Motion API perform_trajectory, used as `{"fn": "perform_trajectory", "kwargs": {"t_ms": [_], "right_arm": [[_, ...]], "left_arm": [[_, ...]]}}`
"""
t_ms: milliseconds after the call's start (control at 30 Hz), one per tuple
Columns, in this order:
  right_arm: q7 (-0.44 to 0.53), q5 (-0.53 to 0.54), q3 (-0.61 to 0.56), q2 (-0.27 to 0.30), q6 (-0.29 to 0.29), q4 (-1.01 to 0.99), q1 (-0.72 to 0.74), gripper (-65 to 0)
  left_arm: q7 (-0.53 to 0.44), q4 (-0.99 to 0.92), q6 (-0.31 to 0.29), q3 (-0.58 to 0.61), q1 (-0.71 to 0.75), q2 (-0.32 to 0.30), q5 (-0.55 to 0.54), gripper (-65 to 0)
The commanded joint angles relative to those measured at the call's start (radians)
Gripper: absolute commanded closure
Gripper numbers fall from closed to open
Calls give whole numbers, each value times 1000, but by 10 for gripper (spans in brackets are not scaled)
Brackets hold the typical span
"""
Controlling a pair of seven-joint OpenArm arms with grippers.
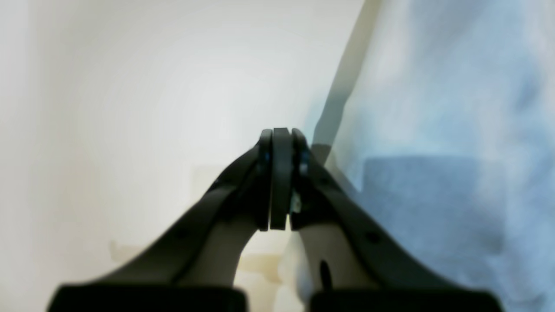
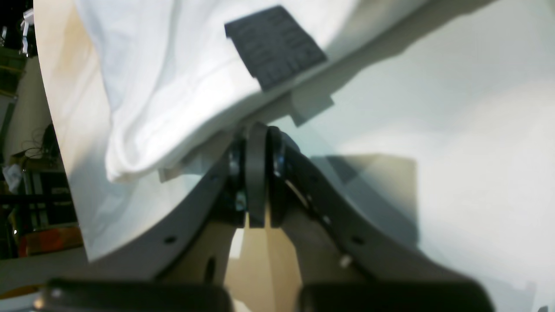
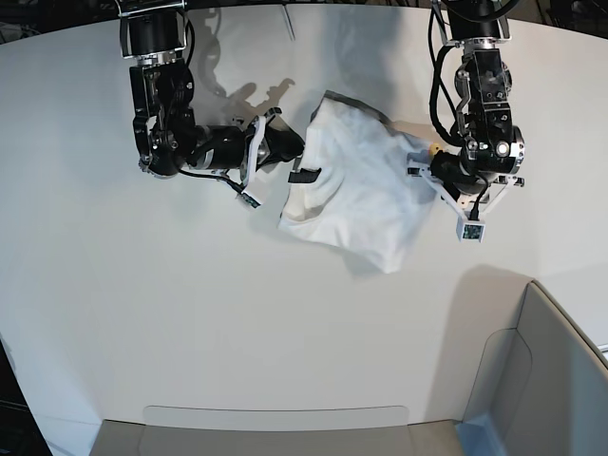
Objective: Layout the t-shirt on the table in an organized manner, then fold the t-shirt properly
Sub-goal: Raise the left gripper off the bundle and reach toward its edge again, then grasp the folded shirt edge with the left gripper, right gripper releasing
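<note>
The white t-shirt (image 3: 356, 190) lies bunched between my two grippers, on the white table (image 3: 190, 313), and casts a shadow under its lower corner. My right gripper (image 3: 299, 157) is shut on nothing, beside the shirt's left edge. In the right wrist view its closed fingertips (image 2: 258, 128) are near the hem of the t-shirt (image 2: 173, 65), just below a dark label (image 2: 274, 45). My left gripper (image 3: 429, 161) is shut on nothing, at the shirt's right side. The left wrist view shows its jaws (image 1: 282, 132) pressed together at the edge of the t-shirt (image 1: 433, 86). No print shows.
A grey bin-like panel (image 3: 532, 380) stands at the near right corner. A low grey strip (image 3: 275, 432) runs along the near edge. The table's curved far edge lies just behind both arms. Dark clutter (image 2: 26, 195) sits beyond the table edge.
</note>
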Motion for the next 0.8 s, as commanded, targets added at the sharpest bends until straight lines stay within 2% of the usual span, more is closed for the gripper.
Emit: {"fn": "perform_trajectory", "kwargs": {"t_ms": [0, 167, 333, 467, 600, 767], "right_arm": [[16, 19, 6, 4, 12, 19, 7, 0], [18, 19, 3, 5, 12, 19, 16, 0], [19, 11, -43, -18, 12, -1, 74, 0], [21, -24, -82, -46, 12, -43, 137, 0], [38, -105, -86, -90, 12, -85, 189, 0], [171, -216, -109, -150, 12, -192, 254, 0]], "left_arm": [[-13, 17, 2, 2, -10, -15, 0, 0], [95, 39, 0, 31, 53, -19, 0, 0], [95, 161, 0, 53, 190, -11, -3, 0], [100, 212, 0, 167, 233, -1, -3, 0], [100, 218, 0, 300, 248, 38, -2, 0], [105, 218, 0, 335, 239, 127, 4, 0]]}}
